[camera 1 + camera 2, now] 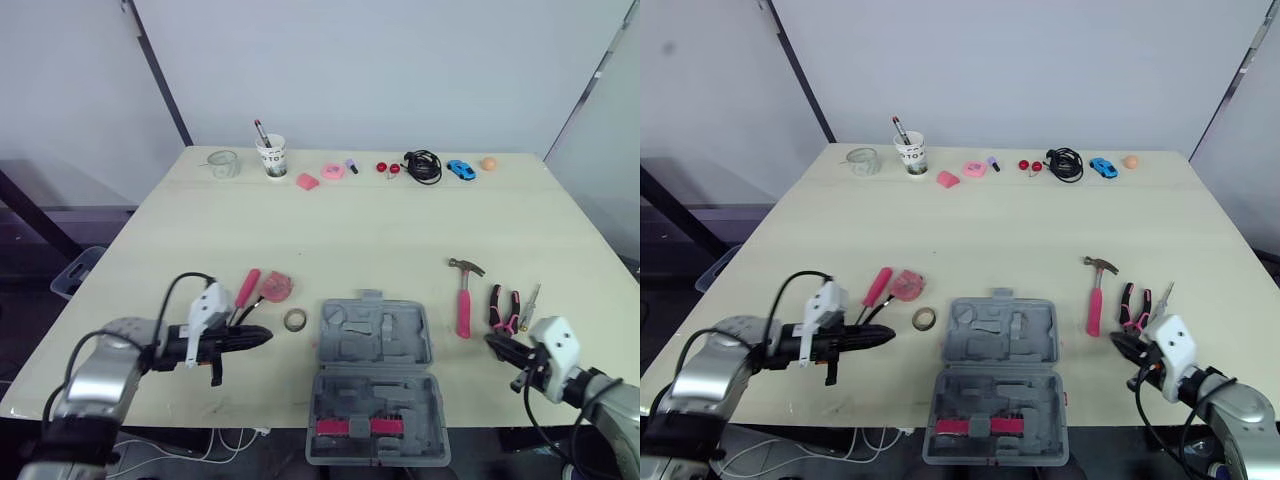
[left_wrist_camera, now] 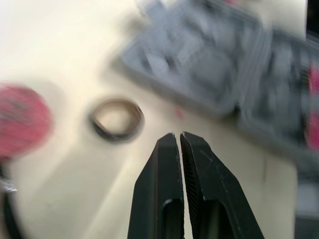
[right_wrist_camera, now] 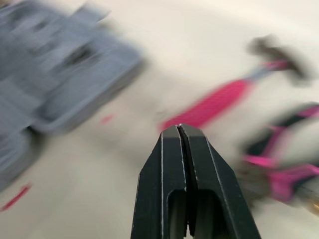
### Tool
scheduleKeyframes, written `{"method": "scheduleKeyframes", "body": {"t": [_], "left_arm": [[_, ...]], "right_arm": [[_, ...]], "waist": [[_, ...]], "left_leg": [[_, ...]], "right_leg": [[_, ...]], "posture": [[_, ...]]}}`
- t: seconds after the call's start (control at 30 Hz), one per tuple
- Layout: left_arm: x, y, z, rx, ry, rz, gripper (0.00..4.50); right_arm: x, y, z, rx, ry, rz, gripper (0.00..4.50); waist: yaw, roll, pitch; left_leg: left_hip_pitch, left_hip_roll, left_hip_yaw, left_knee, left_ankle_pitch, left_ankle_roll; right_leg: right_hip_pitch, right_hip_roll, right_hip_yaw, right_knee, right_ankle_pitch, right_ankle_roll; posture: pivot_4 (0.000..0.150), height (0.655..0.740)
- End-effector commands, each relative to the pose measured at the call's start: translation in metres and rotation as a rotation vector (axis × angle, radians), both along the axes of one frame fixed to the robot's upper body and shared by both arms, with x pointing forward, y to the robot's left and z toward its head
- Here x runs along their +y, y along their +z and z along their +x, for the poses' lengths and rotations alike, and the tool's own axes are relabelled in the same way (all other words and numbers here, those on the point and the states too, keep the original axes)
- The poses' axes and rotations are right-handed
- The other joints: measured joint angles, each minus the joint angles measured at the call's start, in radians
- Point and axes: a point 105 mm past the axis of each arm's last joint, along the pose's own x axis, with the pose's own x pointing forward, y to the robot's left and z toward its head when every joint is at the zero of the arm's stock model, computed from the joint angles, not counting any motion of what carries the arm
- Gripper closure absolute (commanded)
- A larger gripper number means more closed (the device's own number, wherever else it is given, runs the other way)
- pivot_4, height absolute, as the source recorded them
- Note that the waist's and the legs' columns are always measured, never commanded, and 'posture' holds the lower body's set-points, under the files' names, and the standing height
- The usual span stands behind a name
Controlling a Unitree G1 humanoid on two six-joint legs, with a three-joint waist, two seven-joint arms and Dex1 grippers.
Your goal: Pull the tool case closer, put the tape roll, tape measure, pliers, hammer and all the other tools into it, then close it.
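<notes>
The grey tool case lies open near the table's front edge, lid part toward me. Left of it are the tape roll, the pink tape measure and a pink-handled screwdriver. To the case's right lie the pink-handled hammer, the pliers and a thin small tool. My left gripper is shut and empty, its tip just short of the tape roll. Also shut and empty, my right gripper hovers just in front of the pliers, pointing toward the hammer.
Along the far edge stand a glass jar, a cup with a pen, pink bits, two red balls, a black cable, a blue toy car and an orange ball.
</notes>
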Motion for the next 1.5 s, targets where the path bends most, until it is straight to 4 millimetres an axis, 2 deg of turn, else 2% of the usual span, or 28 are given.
{"method": "scheduleKeyframes", "body": {"t": [0.03,0.1,0.13,0.17,0.2,0.23,0.3,0.33,0.37,0.4,0.47,0.5,0.53,0.67,0.83,1.0,1.1,1.2,1.3,1.37,1.5], "left_arm": [[0.016,0.012,-0.011,-0.070,0.093,-0.042,4.32],[0.024,0.009,-0.017,-0.075,0.147,-0.048,4.32],[0.029,0.007,-0.020,-0.076,0.172,-0.051,4.50],[0.034,0.005,-0.024,-0.073,0.197,-0.051,4.50],[0.039,0.003,-0.027,-0.078,0.225,-0.044,4.00],[0.042,0.002,-0.028,-0.082,0.241,-0.039,3.72],[0.051,0.001,-0.033,-0.087,0.287,-0.036,2.87],[0.058,-0.001,-0.037,-0.081,0.321,-0.037,2.77],[0.062,-0.003,-0.041,-0.077,0.344,-0.038,1.98],[0.066,-0.005,-0.044,-0.072,0.355,-0.027,1.76],[0.073,-0.011,-0.052,-0.062,0.375,-0.013,0.96],[0.074,-0.013,-0.054,-0.059,0.377,-0.011,0.40],[0.075,-0.014,-0.055,-0.059,0.379,-0.011,0.07],[0.078,-0.014,-0.055,-0.061,0.375,0.009,0.07],[0.079,-0.014,-0.049,-0.078,0.327,0.083,0.07],[0.078,-0.011,-0.046,-0.079,0.198,0.244,0.07],[0.071,-0.003,-0.040,-0.079,0.134,0.271,0.07],[0.062,0.006,-0.034,-0.064,0.022,0.343,0.07],[0.057,0.019,-0.017,-0.105,-0.063,0.485,0.07],[0.051,0.024,-0.012,-0.097,-0.129,0.550,0.07],[0.041,0.031,-0.003,-0.087,-0.208,0.619,0.07]], "right_arm": [[-0.019,0.016,-0.012,-0.087,-0.088,0.014,4.50],[-0.026,0.015,-0.019,-0.091,-0.124,0.022,4.50],[-0.030,0.016,-0.022,-0.093,-0.141,0.027,3.98],[-0.033,0.017,-0.025,-0.098,-0.157,0.035,3.82],[-0.036,0.019,-0.029,-0.101,-0.167,0.042,3.39],[-0.038,0.020,-0.031,-0.103,-0.171,0.046,2.90],[-0.044,0.019,-0.039,-0.093,-0.184,0.048,2.01],[-0.048,0.019,-0.045,-0.087,-0.195,0.060,1.87],[-0.050,0.019,-0.049,-0.083,-0.203,0.069,1.11],[-0.052,0.019,-0.052,-0.079,-0.205,0.070,0.87],[-0.053,0.015,-0.062,-0.053,-0.198,0.069,0.08],[-0.055,0.014,-0.065,-0.044,-0.199,0.068,0.00],[-0.056,0.013,-0.067,-0.041,-0.204,0.074,0.00],[-0.061,0.011,-0.071,-0.034,-0.210,0.072,0.00],[-0.055,0.002,-0.070,-0.009,-0.135,0.076,0.00],[-0.044,0.016,-0.057,-0.056,-0.033,0.098,0.00],[-0.034,0.023,-0.051,-0.059,0.021,0.119,0.00],[-0.015,0.027,-0.046,-0.017,0.126,0.128,0.00],[0.009,0.039,-0.036,-0.031,0.241,0.150,0.00],[0.025,0.042,-0.029,-0.045,0.307,0.145,0.00],[0.053,0.051,-0.016,-0.069,0.415,0.152,0.00]], "waist": [[-0.002,0.000,0.000],[-0.001,0.000,0.000],[-0.001,0.000,0.000],[-0.001,0.000,0.000],[-0.001,0.000,-0.001],[-0.001,0.000,-0.001],[-0.001,-0.001,-0.001],[0.000,0.000,-0.001],[0.000,0.000,-0.001],[0.000,0.000,-0.001],[0.000,0.000,-0.001],[0.000,0.000,-0.001],[0.000,0.000,-0.001],[0.000,-0.002,-0.002],[0.000,-0.001,-0.002],[-0.002,-0.001,-0.002],[0.000,-0.001,-0.002],[0.002,0.000,-0.002],[0.005,-0.001,-0.002],[0.005,-0.001,-0.002],[0.001,0.000,-0.001]], "left_leg": [[0.001,0.001,0.000,0.000,0.000,0.000],[0.001,0.002,0.000,-0.001,0.000,0.000],[0.001,0.003,0.000,0.000,0.000,0.000],[0.002,0.003,0.000,0.000,0.000,0.000],[0.002,0.003,0.000,0.000,0.000,0.000],[0.003,0.004,0.000,0.000,0.000,0.000],[0.003,0.004,0.000,0.000,0.000,0.000],[0.003,0.004,0.000,0.000,0.000,0.000],[0.003,0.004,0.001,0.000,0.000,0.000],[0.003,0.004,0.001,0.000,0.000,0.000],[0.003,0.004,0.001,-0.001,0.000,0.000],[0.003,0.004,0.001,-0.001,0.000,0.000],[0.003,0.004,0.001,-0.001,0.000,0.000],[0.004,0.005,0.001,-0.001,0.000,0.000],[0.003,0.003,0.001,-0.001,0.000,-0.001],[0.003,0.003,0.002,-0.001,0.000,-0.001],[0.003,0.003,0.001,-0.002,0.000,-0.001],[0.003,0.003,0.001,-0.002,0.000,0.000],[0.003,0.003,0.001,-0.002,0.000,0.000],[0.003,0.002,0.001,-0.002,0.000,0.000],[0.002,0.002,0.002,-0.002,0.000,0.000]], "right_leg": [[0.000,0.000,0.000,0.000,0.000,0.000],[0.000,0.000,0.001,0.000,-0.002,-0.004],[0.000,0.000,0.001,0.000,-0.002,-0.004],[0.000,0.000,0.001,0.000,-0.002,-0.004],[0.000,0.000,0.001,0.000,-0.002,-0.004],[0.000,-0.001,0.002,0.000,-0.002,-0.005],[0.000,-0.001,0.002,0.000,-0.002,-0.005],[0.000,-0.001,0.002,0.000,-0.002,-0.005],[0.000,-0.001,0.003,-0.001,-0.002,-0.005],[0.000,-0.001,0.003,-0.001,-0.002,-0.005],[0.000,-0.001,0.002,-0.002,-0.002,-0.005],[0.000,-0.001,0.002,-0.002,-0.002,-0.005],[0.000,-0.002,0.002,-0.002,-0.002,-0.005],[0.000,-0.004,0.002,-0.002,-0.002,-0.005],[0.000,-0.008,0.000,-0.003,-0.002,-0.005],[0.000,-0.008,0.001,-0.003,-0.002,-0.005],[0.000,-0.008,0.000,-0.003,-0.002,-0.005],[0.000,-0.009,0.000,-0.003,-0.002,-0.005],[0.000,-0.009,-0.001,-0.003,-0.002,-0.005],[0.000,-0.008,0.000,-0.003,-0.002,-0.005],[0.000,-0.006,0.000,-0.003,-0.002,-0.005]], "posture": [[0.150,0.7400],[0.150,0.7400],[0.150,0.7400],[0.150,0.7400],[0.150,0.7400],[0.150,0.7400],[0.150,0.7400],[0.150,0.7400],[0.150,0.7400],[0.150,0.7400],[0.150,0.7400],[0.150,0.7400],[0.150,0.7400],[0.150,0.7400],[0.150,0.7400],[0.150,0.7400],[0.150,0.7400],[0.150,0.7400],[0.150,0.7400],[0.150,0.7400],[0.150,0.7400]]}}
